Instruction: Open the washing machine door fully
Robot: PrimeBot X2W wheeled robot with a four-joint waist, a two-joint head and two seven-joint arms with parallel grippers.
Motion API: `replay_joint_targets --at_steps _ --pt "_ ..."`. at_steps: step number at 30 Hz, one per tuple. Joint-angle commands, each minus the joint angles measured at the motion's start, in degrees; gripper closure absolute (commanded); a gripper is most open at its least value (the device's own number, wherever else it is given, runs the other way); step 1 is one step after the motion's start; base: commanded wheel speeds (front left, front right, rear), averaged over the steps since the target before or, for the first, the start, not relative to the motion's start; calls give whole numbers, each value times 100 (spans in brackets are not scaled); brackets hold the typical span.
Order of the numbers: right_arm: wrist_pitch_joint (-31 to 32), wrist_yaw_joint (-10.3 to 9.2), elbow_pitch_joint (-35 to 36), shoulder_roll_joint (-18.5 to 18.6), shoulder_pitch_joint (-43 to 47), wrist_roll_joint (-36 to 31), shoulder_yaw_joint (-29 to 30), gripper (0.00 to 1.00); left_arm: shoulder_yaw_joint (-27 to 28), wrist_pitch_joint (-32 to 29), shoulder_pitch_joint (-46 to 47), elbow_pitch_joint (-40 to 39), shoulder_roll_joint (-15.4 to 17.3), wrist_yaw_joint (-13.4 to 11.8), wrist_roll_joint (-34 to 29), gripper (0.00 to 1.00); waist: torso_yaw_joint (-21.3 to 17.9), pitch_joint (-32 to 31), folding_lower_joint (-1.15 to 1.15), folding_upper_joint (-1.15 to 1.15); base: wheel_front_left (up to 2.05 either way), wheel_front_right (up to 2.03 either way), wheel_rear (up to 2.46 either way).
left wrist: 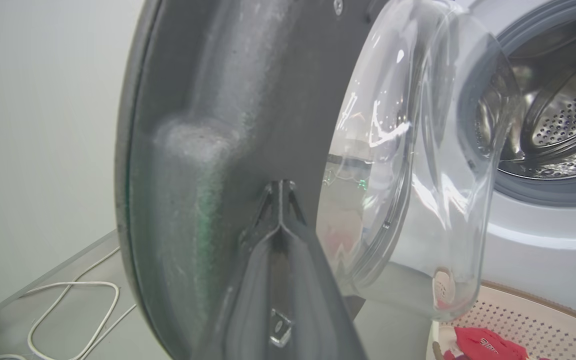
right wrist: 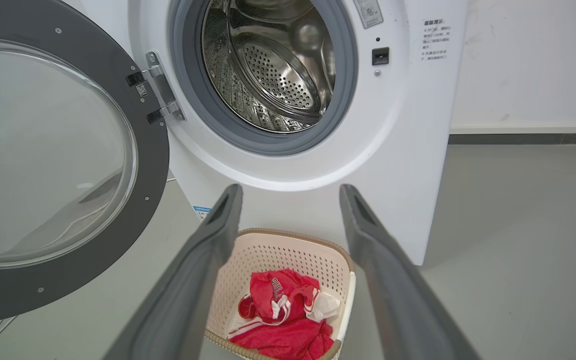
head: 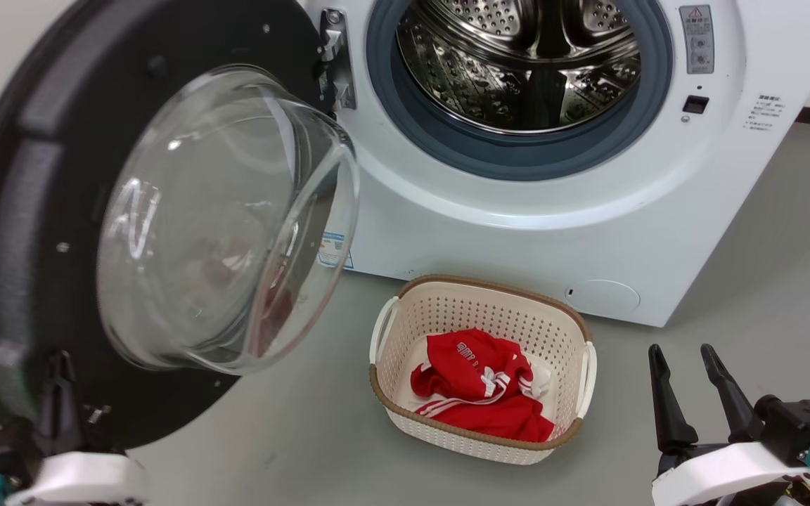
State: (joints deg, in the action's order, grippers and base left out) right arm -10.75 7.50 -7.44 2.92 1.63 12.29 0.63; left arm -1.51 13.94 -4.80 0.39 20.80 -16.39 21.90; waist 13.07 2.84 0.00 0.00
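The washing machine door (head: pixel 25 211) is swung wide to the left of the white washing machine (head: pixel 517 232), and its clear glass bowl (head: pixel 222 211) bulges toward me. The steel drum (head: pixel 524 63) and grey gasket are exposed. My left gripper (head: pixel 60 362) is shut at the lower left, its tips against the door's black inner face (left wrist: pixel 208 100); in the left wrist view the fingertips (left wrist: pixel 280 187) meet on that face. Near the floor at the lower right my right gripper (head: pixel 683 355) is open and holds nothing. In the right wrist view it (right wrist: pixel 290 192) points at the machine front (right wrist: pixel 408 150), with the door (right wrist: pixel 154 165) to the left.
A cream perforated basket (head: pixel 405 309) with a red garment (head: pixel 482 386) stands on the grey floor in front of the machine, between the grippers. A pale wall runs close behind the door on the left, with a white cable (left wrist: pixel 68 285) on the floor beside it.
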Motion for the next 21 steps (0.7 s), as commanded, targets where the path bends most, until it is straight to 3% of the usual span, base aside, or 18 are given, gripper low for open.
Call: replay_joint_targets --at_steps 1,12,21 --pt "6 -2 23 -9 -80 -6 -3 0 119 41 185 108 76 23 47 100 -49 49 0 0 0 0 0" --pt "38 -2 106 -9 -250 -78 8 0 787 128 1101 1394 663 476 130 100 -298 370 0 0 0 0 0" --pt "16 -2 53 -9 -344 -58 -23 0 1408 123 1566 2294 841 819 -3 100 -449 489 0 0 0 0 0"
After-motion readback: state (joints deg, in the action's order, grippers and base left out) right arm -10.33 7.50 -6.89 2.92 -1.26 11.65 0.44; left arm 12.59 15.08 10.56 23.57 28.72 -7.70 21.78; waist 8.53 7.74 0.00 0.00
